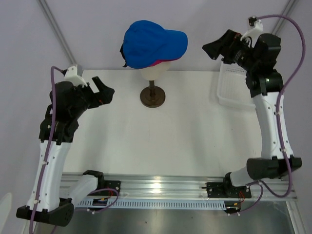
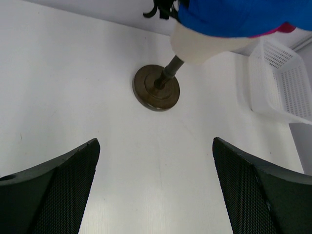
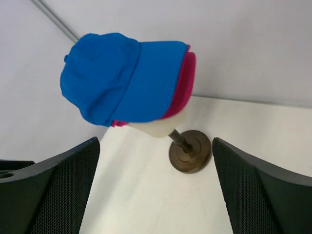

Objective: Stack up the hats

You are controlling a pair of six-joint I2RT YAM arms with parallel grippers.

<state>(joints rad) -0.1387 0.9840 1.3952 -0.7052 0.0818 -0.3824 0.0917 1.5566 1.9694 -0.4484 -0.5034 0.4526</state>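
Both grippers stand wide open and hold nothing; the two caps sit stacked on the head.

The right gripper [image 1: 210,50] hangs raised at the far right, jaws spread wide, pointing left toward the caps and apart from them. The left gripper [image 1: 105,88] hovers over the table [image 1: 170,141] at the left, jaws equally wide, aimed at the stand [image 1: 152,96]. Between them, at the far middle, the blue cap [image 1: 151,44] lies on top of the pink cap [image 3: 183,92], which shows only as a rim under the blue brim and crown. Both rest on the cream head [image 1: 153,72]; how squarely they are seated is hard to tell. A white basket [image 1: 231,87] sits on the table below the right gripper.
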